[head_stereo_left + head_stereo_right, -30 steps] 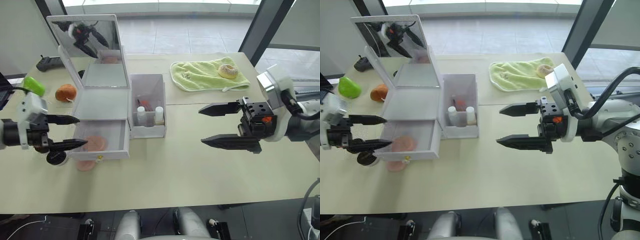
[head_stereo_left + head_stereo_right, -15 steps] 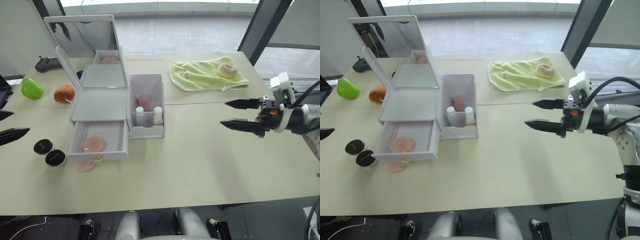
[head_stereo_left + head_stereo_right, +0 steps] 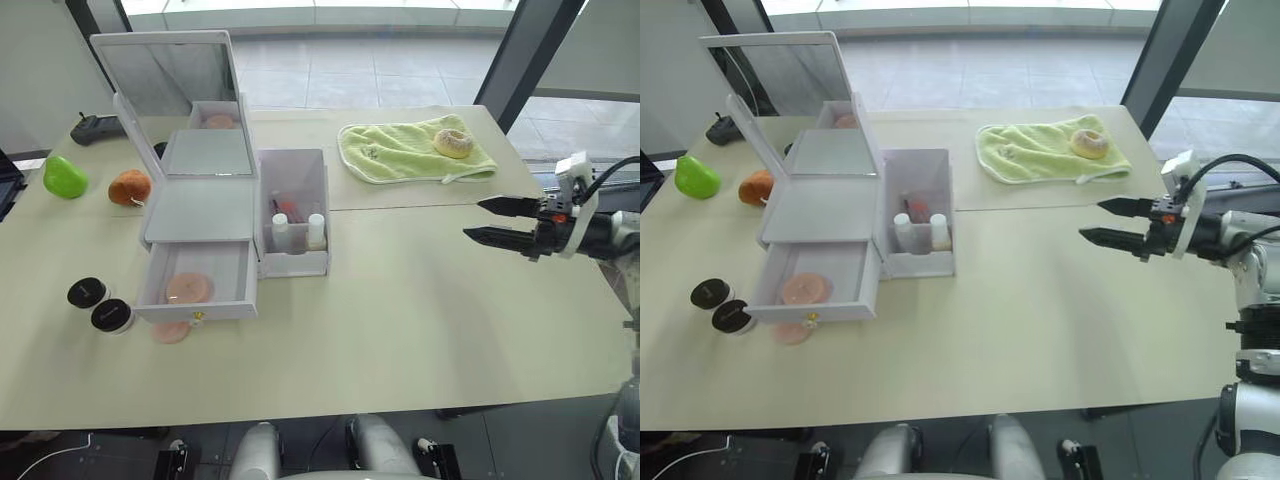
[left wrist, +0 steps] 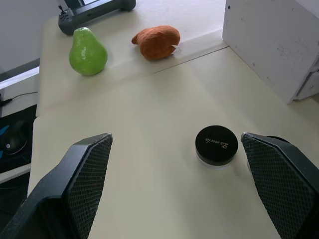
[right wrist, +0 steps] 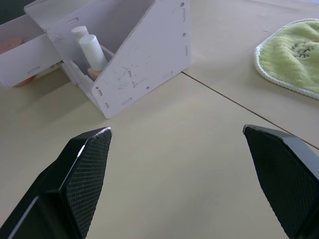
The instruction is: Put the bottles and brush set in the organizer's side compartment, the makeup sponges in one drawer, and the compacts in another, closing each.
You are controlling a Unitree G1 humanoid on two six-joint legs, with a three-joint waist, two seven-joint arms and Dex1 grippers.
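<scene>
The organizer (image 3: 196, 207) stands at the left of the table with its mirror lid upright. Its side compartment (image 3: 296, 182) holds the two white-capped bottles (image 3: 281, 233) and the brush set (image 3: 291, 208). The lower drawer (image 3: 236, 288) is pulled out with one makeup sponge (image 3: 188, 288) inside. A second sponge (image 3: 170, 332) lies on the table under the drawer front. Two black compacts (image 3: 88, 292) sit left of the drawer. My right gripper (image 3: 473, 219) hangs open far to the right, empty. My left gripper (image 4: 175, 137) is open above the table, a compact (image 4: 216, 144) ahead of it.
A green towel (image 3: 400, 152) with a doughnut (image 3: 453, 143) lies at the back right. A green pear (image 3: 64, 177), an orange fruit-shaped object (image 3: 130, 186) and a black controller (image 3: 97, 125) sit left of the organizer.
Both arms have drawn back outward. The left gripper left its spot beside the compacts and went out of the head views; the right gripper retreated to the table's right edge, still open.
</scene>
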